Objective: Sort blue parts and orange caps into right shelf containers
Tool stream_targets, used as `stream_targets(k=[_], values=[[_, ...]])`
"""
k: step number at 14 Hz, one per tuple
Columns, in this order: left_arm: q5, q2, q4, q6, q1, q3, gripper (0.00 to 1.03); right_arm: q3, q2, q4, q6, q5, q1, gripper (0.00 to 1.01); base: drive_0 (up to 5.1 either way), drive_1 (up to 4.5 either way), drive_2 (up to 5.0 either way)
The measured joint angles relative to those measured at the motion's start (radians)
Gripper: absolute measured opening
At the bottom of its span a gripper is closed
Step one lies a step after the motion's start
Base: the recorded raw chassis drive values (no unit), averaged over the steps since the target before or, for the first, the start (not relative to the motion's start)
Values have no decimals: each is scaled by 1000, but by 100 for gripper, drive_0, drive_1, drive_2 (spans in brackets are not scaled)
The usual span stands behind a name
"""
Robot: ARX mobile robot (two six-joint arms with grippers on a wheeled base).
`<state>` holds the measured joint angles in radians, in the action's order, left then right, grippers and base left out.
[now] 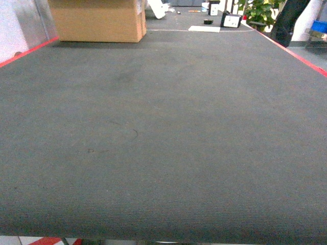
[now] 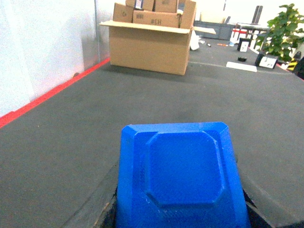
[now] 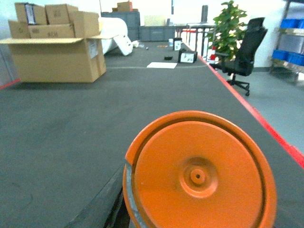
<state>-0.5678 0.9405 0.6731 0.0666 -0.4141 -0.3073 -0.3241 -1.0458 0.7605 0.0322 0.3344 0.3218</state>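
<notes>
A blue part [image 2: 183,178] with an octagonal raised face fills the lower middle of the left wrist view. My left gripper [image 2: 180,216] is shut on it, a dark finger [image 2: 102,211] showing on each side. In the right wrist view a round orange cap [image 3: 199,173] with a small centre hole sits in my right gripper [image 3: 194,211], which is shut on it. Only that gripper's left finger [image 3: 99,204] shows. Blue containers [image 3: 290,23] stand on a shelf far right, also glimpsed in the head view as containers [image 1: 319,25]. Neither gripper appears in the head view.
Dark grey carpet [image 1: 163,127] bordered by red tape [image 1: 296,55] stretches ahead. An open cardboard box [image 1: 97,19] stands at the far left. A black office chair [image 3: 244,50] and a potted plant [image 3: 228,23] stand at the far right, with small items near them.
</notes>
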Motion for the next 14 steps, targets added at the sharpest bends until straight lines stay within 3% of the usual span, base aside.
stream_targets(k=[1,3,4,5,7,9,12,13,14], values=[[-65,-192,-121,-22,-103,4,43,21,220,-55,-34,74,34,46,0,0,0],[-63,-182,-128,-22,-103,4,43,24,209,-67,-45,72,38,45,0,0,0],[11,-209,-228,-33,-76,-4,43,8,242,-214,-43,21,16,45,0,0,0],[132,-288,-298,-48,-9,42,43,40,320,-315,-40,-43,-32,45,0,0,0],[254,-393,-317,-49,108,122,43,126,406,-328,-40,-114,-108,45,0,0,0],[336,-470,-347,-49,186,175,43,180,480,-346,-40,-170,-161,45,0,0,0],[412,-555,-383,-49,263,217,43,231,570,-387,-40,-224,-216,45,0,0,0],[436,-584,-400,-49,286,233,43,249,608,-411,-40,-319,-296,45,0,0,0],[503,-615,-424,-49,336,245,43,259,640,-429,-36,-319,-329,45,0,0,0]])
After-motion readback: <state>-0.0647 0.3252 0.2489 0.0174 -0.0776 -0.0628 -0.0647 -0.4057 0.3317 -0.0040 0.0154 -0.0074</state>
